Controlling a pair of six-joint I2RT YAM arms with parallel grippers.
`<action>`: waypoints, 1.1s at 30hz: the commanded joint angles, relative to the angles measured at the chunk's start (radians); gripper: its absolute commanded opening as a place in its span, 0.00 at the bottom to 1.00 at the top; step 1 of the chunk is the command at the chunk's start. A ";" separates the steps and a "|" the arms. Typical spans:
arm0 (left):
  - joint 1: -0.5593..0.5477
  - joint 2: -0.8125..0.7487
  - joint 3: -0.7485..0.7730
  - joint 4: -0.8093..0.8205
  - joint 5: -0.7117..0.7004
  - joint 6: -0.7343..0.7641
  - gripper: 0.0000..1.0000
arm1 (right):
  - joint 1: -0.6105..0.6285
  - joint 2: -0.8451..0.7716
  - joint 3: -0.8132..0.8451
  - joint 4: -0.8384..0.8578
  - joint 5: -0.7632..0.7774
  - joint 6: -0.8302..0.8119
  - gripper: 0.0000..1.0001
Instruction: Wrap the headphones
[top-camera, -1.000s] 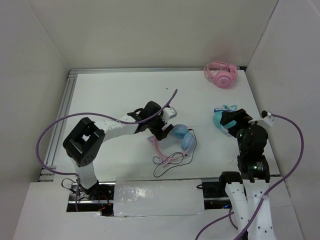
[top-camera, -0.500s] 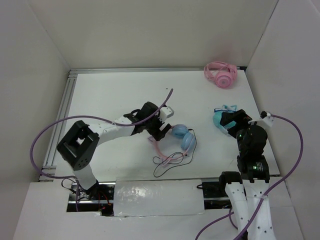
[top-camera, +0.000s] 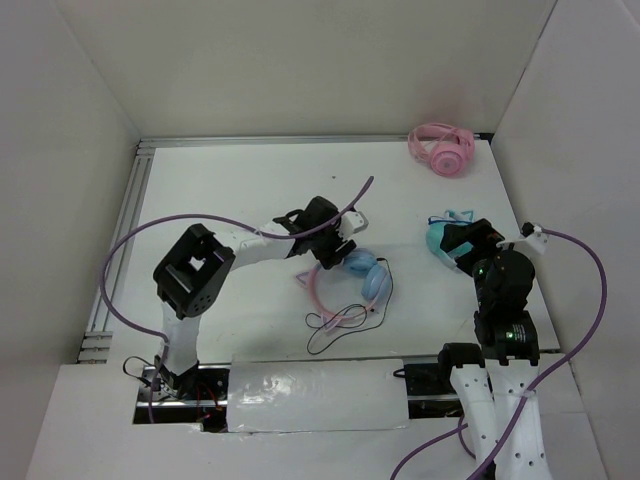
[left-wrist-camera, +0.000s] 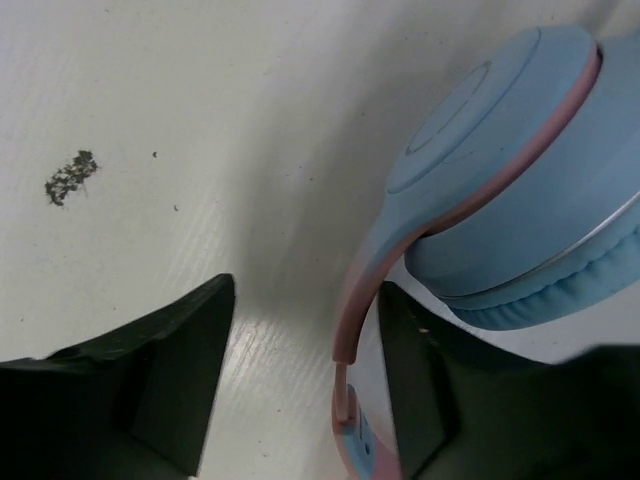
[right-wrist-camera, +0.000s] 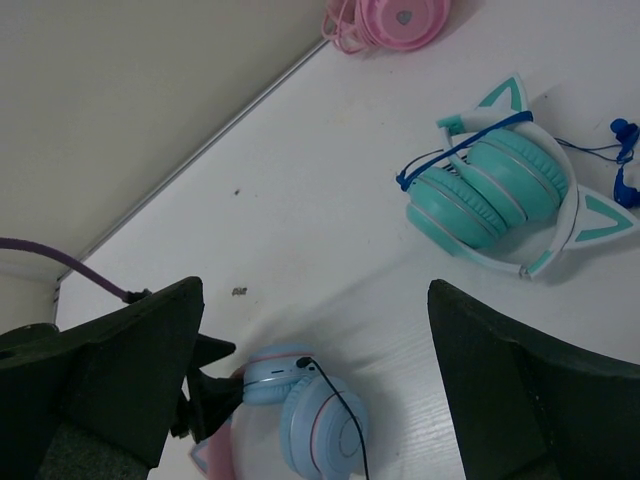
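The headphones (top-camera: 368, 273) lie mid-table, their light blue ear cups (left-wrist-camera: 510, 170) side by side. Their pink headband (top-camera: 314, 290) curves toward the near edge and the thin black cable (top-camera: 340, 320) loops beside it. My left gripper (top-camera: 335, 254) is low over the table at the left cup. It is open, and the pink band arm (left-wrist-camera: 355, 330) runs between its jaws, close against the right finger (left-wrist-camera: 430, 400), with a gap to the left one. My right gripper (top-camera: 462, 240) hangs open and empty to the right. The headphones (right-wrist-camera: 310, 420) show below in its wrist view.
Teal cat-ear headphones (top-camera: 440, 240) with a blue cord lie just under my right gripper. All-pink headphones (top-camera: 442, 148) sit in the far right corner. White walls enclose the table on three sides, and a metal rail (top-camera: 125, 230) runs along the left edge.
My left arm has swung to the right, bringing its gripper against the left ear cup. Its jaws have narrowed around the pink band. The right arm has not moved.
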 joint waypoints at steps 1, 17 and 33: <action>-0.017 0.020 0.030 0.032 0.023 0.049 0.68 | -0.004 -0.001 -0.001 0.014 0.019 -0.013 1.00; -0.070 0.036 0.070 0.051 -0.004 0.048 0.00 | -0.004 -0.022 -0.013 0.023 0.008 -0.021 1.00; -0.010 -0.286 0.228 -0.640 -0.569 -0.944 0.00 | -0.004 0.008 -0.043 0.176 -0.614 -0.242 1.00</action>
